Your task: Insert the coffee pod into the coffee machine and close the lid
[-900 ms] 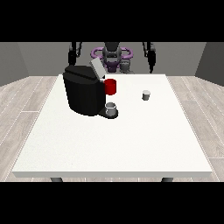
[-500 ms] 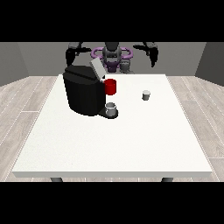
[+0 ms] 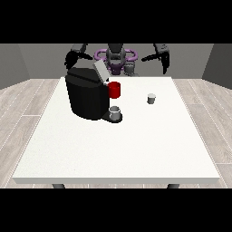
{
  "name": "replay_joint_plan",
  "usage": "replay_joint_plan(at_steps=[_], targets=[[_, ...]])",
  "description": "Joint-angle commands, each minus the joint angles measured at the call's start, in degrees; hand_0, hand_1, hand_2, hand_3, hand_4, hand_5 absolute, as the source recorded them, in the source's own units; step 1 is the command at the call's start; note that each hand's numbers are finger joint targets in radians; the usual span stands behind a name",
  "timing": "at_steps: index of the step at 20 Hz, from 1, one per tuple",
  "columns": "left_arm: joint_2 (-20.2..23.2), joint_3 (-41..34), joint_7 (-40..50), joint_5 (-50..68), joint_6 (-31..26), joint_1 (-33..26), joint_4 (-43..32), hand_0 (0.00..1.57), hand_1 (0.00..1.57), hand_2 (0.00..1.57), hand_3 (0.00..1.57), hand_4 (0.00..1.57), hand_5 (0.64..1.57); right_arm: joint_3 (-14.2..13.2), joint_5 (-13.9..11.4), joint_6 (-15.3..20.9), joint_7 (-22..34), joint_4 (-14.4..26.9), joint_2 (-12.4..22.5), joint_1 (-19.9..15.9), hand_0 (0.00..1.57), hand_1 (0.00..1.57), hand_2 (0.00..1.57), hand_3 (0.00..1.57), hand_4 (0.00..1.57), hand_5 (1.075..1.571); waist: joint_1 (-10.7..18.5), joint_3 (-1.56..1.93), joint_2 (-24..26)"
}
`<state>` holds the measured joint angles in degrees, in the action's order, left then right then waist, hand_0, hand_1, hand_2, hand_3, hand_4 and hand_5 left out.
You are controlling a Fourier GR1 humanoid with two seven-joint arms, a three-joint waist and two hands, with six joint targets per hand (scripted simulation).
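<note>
White table (image 3: pixel 113 149): coffee pod (image 3: pixel 151 98) right of centre, untouched; coffee machine (image 3: pixel 88 93) lid (image 3: pixel 100 71) up. Hands at upper left (image 3: pixel 70 59) and upper right (image 3: pixel 165 60) empty, finger spread unclear. All steps left.

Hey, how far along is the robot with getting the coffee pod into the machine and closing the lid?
Nothing looks done yet. The coffee pod sits alone on the white table, apart from the coffee machine, whose lid stands raised. Neither robot hand holds anything: the one at the view's right and the one at the view's left hang above the table's far edge. Picking up, inserting and closing all remain.
</note>
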<state>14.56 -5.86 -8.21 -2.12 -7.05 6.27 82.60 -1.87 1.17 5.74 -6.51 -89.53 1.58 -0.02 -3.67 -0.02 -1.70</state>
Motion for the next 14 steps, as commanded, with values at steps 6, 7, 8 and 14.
replay_joint_plan(at_steps=[6, 7, 8, 14], targets=[[7.19, -5.36, 4.31, 0.94, -4.48, 12.55, -13.2, 0.0, 0.0, 0.0, 0.0, 0.0, 1.571, -0.37, 0.62, -0.7, -2.57, 0.51, 0.06, -4.83, 0.0, 0.0, 0.0, 0.0, 0.19, 1.571, -3.75, 0.01, -6.45], [6.22, -4.79, 1.7, -1.66, -2.21, 11.44, -16.22, 0.0, 0.0, 0.0, 0.0, 0.0, 1.571, 2.57, -1.14, 0.39, -0.74, -1.35, -1.52, -3.15, 0.0, 0.0, 0.0, 0.0, 0.12, 1.571, -4.81, -0.01, -6.52], [6.01, -2.61, 6.73, -1.63, -4.24, 12.23, -14.39, 0.0, 0.0, 0.0, 0.0, 0.0, 1.571, 1.59, -1.03, 0.31, -1.05, 1.65, -1.11, -3.75, 0.0, 0.0, 0.0, 0.0, 0.23, 1.571, -2.73, 0.02, -4.47], [8.24, -5.39, 1.21, -4.46, -1.29, 18.0, -25.83, 0.0, 0.0, 0.0, 0.0, 0.0, 1.571, 2.72, -1.64, 1.01, 1.77, -0.71, -1.36, -8.53, 0.0, 0.0, 0.0, 0.0, 0.33, 1.571, -5.09, -0.01, -11.17]])
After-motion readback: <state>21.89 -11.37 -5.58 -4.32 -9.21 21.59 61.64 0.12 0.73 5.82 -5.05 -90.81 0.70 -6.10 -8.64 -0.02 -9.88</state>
